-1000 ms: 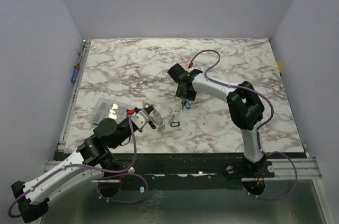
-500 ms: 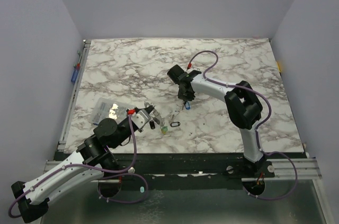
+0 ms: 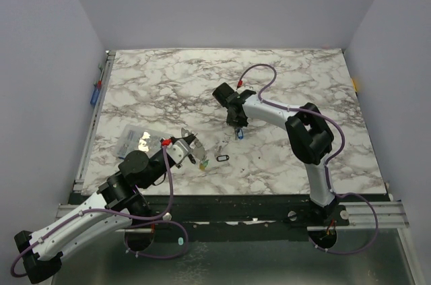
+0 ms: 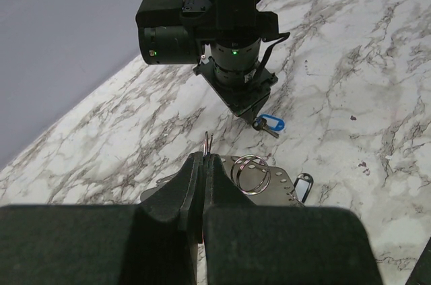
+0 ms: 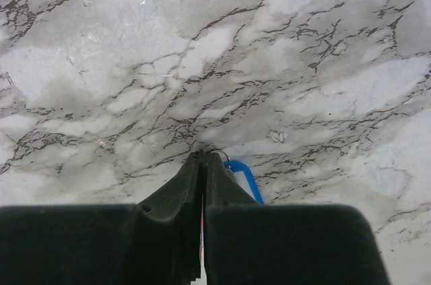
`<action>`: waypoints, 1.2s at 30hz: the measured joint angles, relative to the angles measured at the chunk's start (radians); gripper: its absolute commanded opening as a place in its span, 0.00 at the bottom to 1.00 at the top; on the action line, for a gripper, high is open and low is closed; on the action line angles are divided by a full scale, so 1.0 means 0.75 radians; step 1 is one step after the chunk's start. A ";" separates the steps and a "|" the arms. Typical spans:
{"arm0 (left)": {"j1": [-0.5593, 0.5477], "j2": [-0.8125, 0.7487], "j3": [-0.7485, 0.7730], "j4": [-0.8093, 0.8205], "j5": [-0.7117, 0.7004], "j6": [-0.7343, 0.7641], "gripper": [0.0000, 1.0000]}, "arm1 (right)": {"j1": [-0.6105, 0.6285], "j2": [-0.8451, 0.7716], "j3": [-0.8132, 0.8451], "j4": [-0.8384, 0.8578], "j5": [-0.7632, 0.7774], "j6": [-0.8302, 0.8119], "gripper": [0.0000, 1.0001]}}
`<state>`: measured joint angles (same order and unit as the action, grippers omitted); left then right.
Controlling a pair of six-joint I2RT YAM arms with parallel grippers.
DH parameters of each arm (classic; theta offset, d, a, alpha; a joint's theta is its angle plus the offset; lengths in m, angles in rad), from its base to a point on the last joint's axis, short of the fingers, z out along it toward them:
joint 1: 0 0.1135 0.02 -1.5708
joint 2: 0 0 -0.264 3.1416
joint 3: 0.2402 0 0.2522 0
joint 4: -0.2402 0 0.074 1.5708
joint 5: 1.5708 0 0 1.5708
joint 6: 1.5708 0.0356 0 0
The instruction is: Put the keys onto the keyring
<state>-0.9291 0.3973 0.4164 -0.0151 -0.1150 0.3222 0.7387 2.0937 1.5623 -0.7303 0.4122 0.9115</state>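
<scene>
My left gripper is shut on the keyring, a thin double wire seen edge on that sticks out past the fingertips. In the top view this gripper hovers near the table's front, left of centre. A blue-tagged key lies near the middle of the table. My right gripper points down at it with its jaws pressed together. In the right wrist view the blue key lies against the right finger, and its small metal loop curls out at the gripper tip. A green-tagged key hangs from the left gripper.
A small black oval ring lies right of the green key. A second silvery split ring rests on a perforated metal plate under the left gripper. A clear plastic bag lies at the front left.
The right gripper's jaws have closed down at the blue key. The left gripper has not moved, still shut.
</scene>
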 measured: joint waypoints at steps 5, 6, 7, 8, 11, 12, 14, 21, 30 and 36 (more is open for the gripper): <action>0.000 0.000 0.000 0.000 0.001 0.000 0.00 | 0.000 0.000 -0.003 0.010 0.012 -0.031 0.01; 0.000 0.000 0.000 0.001 0.001 0.000 0.00 | 0.000 -0.002 -0.010 0.021 0.012 -0.036 0.01; 0.000 0.000 0.000 0.001 0.001 0.000 0.00 | 0.000 -0.002 -0.016 0.030 0.012 -0.041 0.01; 0.000 0.000 0.000 0.001 0.001 0.000 0.00 | 0.000 -0.005 -0.024 0.043 0.013 -0.051 0.01; 0.000 0.000 0.000 0.001 0.001 0.000 0.00 | 0.000 -0.024 -0.049 0.070 0.013 -0.078 0.01; 0.000 0.001 0.000 0.002 0.001 0.000 0.00 | 0.000 -0.038 -0.067 0.087 0.012 -0.095 0.01; 0.000 0.001 0.000 0.006 0.001 0.000 0.00 | 0.000 -0.083 -0.122 0.127 0.011 -0.132 0.01; 0.000 0.001 0.000 0.012 0.001 0.000 0.00 | 0.000 -0.395 -0.387 0.362 -0.066 -0.266 0.00; 0.000 0.001 0.000 0.014 0.000 0.000 0.00 | 0.000 -0.644 -0.676 0.726 -0.308 -0.410 0.01; 0.000 0.010 0.000 0.015 0.000 0.000 0.00 | 0.000 -0.804 -0.757 0.824 -0.446 -0.530 0.01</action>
<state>-0.9291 0.4049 0.4164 -0.0040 -0.1150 0.3222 0.7387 1.4910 0.9947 -0.1120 0.0776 0.5140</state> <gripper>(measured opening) 0.017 0.016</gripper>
